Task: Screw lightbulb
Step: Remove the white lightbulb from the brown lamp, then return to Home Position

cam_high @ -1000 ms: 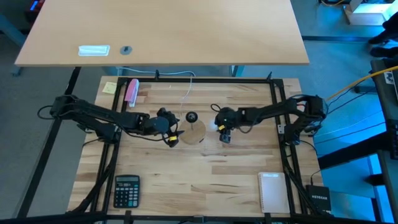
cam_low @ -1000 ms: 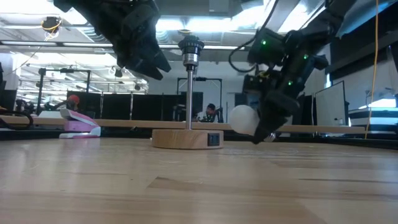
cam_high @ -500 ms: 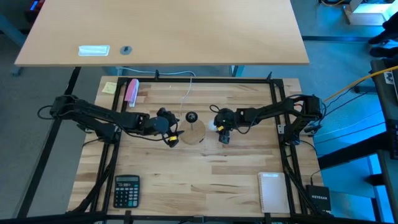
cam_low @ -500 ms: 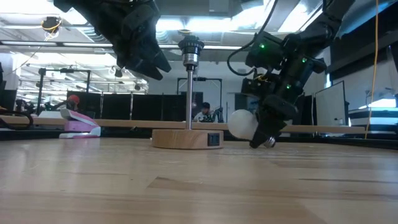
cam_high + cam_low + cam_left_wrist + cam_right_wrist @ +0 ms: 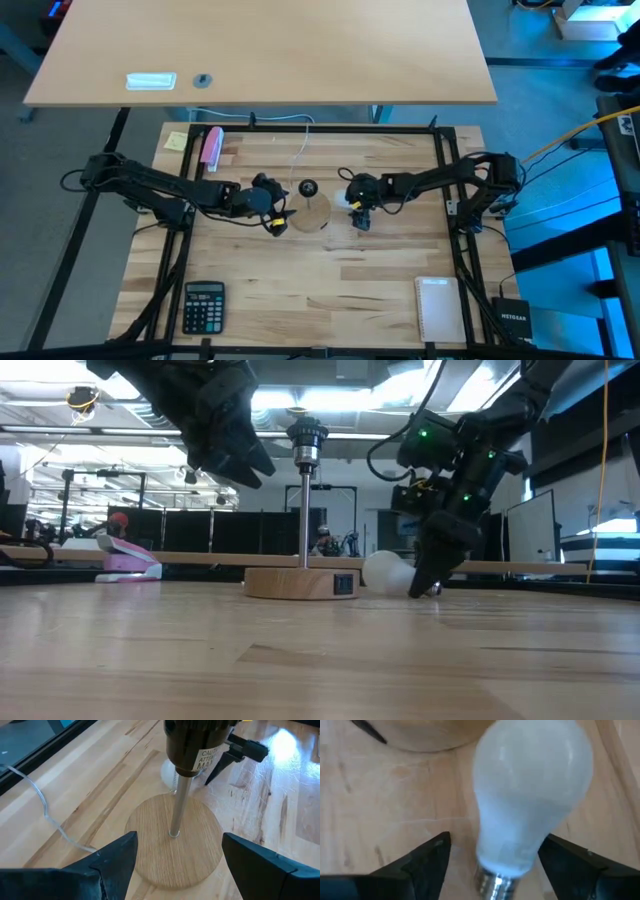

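The white frosted lightbulb (image 5: 530, 795) lies on its side on the table just right of the lamp's round wooden base (image 5: 300, 582). Its globe (image 5: 385, 572) points at the base. My right gripper (image 5: 498, 840) is open low over the table (image 5: 428, 580), a finger on either side of the bulb's neck. My left gripper (image 5: 277, 217) is open and empty. It hangs above the base's left side (image 5: 225, 450), beside the black socket (image 5: 307, 440) on the upright rod (image 5: 177, 805). My right gripper's one finger (image 5: 427, 857) stands clear of the bulb's neck (image 5: 505, 850). The other finger (image 5: 565, 857) is close beside the neck, and I cannot tell whether it touches. The fingers slant down from the right. The bulb rests on the table.
A calculator (image 5: 204, 305) lies at the near left and a white pad (image 5: 437, 308) at the near right. A pink object (image 5: 212, 147) and a yellow note (image 5: 177, 141) lie at the far left. A thin white cable (image 5: 300, 150) runs from the far edge toward the base.
The bulb has come down at my right gripper. A second ago its globe hung clear of the table. Now it has tipped down and rests on the wood beside the lamp base.
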